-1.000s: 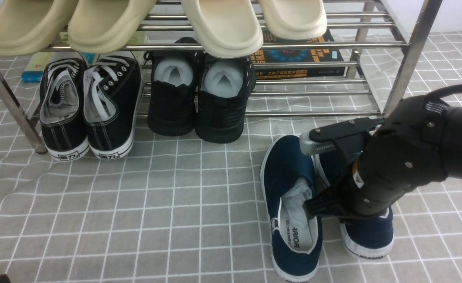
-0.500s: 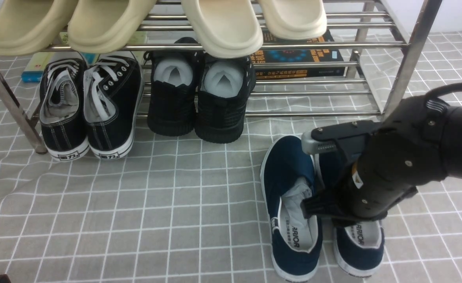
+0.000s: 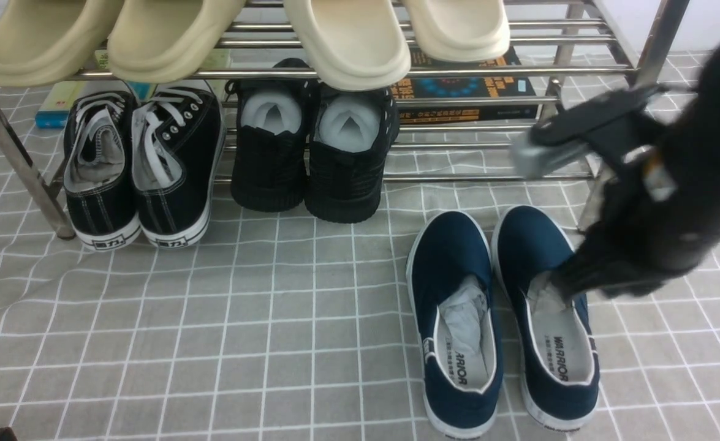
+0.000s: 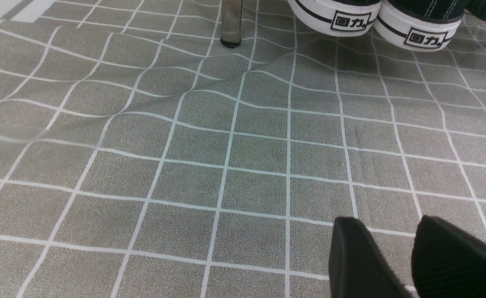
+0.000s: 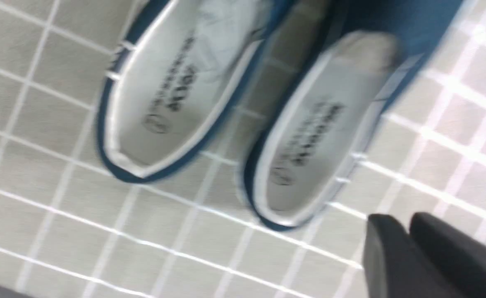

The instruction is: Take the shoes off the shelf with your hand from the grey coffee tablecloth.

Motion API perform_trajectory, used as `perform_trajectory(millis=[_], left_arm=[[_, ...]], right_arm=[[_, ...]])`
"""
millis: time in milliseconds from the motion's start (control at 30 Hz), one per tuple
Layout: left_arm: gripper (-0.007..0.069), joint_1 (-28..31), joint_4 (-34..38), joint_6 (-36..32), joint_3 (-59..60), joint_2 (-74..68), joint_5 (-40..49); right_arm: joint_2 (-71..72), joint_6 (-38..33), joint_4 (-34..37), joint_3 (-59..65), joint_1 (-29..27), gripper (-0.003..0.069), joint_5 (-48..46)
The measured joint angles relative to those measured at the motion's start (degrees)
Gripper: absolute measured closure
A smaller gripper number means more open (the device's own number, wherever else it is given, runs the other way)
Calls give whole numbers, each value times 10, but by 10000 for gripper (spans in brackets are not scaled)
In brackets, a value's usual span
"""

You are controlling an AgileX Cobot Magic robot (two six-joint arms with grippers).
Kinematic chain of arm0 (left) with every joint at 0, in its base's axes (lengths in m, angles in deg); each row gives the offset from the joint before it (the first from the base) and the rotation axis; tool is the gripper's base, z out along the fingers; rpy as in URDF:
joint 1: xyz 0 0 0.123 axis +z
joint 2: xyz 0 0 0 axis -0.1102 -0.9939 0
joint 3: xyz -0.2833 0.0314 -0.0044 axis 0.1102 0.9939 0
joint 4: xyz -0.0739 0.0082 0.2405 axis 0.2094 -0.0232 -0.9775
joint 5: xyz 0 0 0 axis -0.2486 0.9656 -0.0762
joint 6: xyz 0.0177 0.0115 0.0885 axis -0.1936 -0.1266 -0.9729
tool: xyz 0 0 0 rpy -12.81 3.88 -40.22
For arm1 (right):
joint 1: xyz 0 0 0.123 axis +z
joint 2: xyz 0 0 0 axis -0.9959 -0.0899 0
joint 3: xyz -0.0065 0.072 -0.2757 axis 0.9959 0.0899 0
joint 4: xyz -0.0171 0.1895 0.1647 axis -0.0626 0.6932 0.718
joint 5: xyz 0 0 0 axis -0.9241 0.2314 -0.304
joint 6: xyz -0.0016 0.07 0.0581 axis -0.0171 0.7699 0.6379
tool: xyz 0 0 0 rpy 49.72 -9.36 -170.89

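The right hand (image 5: pixel 395 220) hangs low over the navy canvas slip-ons (image 3: pixel 451 263). Its two blunt matte-black fingers (image 5: pixel 381 252) are pressed nearly together with only a thin seam between them, and they grip nothing. From the front its bulky black arm is a smear, and I cannot tell whether its dark tip meets the crumpled grey paper in the mouth of the nearer shoe. Both shoes lie flat and side by side just under that hand, off the shelf (image 3: pixel 458 177), with toes towards it. They have smooth white rubber soles, white trim and pale printed insoles. They rest on the grey coffee tablecloth (image 3: pixel 243 318), a grainy weave ruled in thin white squares and rippled in soft folds. Beyond the hand stands the shelf of shiny round steel tubes. Farther across from the hand on its lower rails sit all-black knit shoes (image 3: pixel 310 159) with white stuffing, then black lace-up sneakers (image 3: pixel 139 165). Rounded cream foam slippers (image 3: pixel 347 37) are above, and a glossy book (image 3: pixel 464 86) lies behind. The left hand (image 4: pixel 387 221) hovers over bare cloth, its rounded fingers a narrow gap apart and holding nothing.
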Motion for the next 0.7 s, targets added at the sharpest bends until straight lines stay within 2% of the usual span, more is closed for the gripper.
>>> perform_trajectory(millis=[67, 167, 300, 467, 533, 700], left_arm=[[384, 0, 0, 0, 0, 0, 0], [384, 0, 0, 0, 0, 0, 0], [384, 0, 0, 0, 0, 0, 0], [384, 0, 0, 0, 0, 0, 0], [384, 0, 0, 0, 0, 0, 0], [384, 0, 0, 0, 0, 0, 0]], right_arm=[[55, -1, -17, 19, 0, 669, -4], [118, -1, -23, 51, 0, 673, -7], [308, -1, -2, 154, 0, 673, 7], [473, -14, 61, 300, 0, 673, 192], [546, -36, 104, 394, 0, 672, 286], [591, -50, 161, 490, 0, 669, 382]])
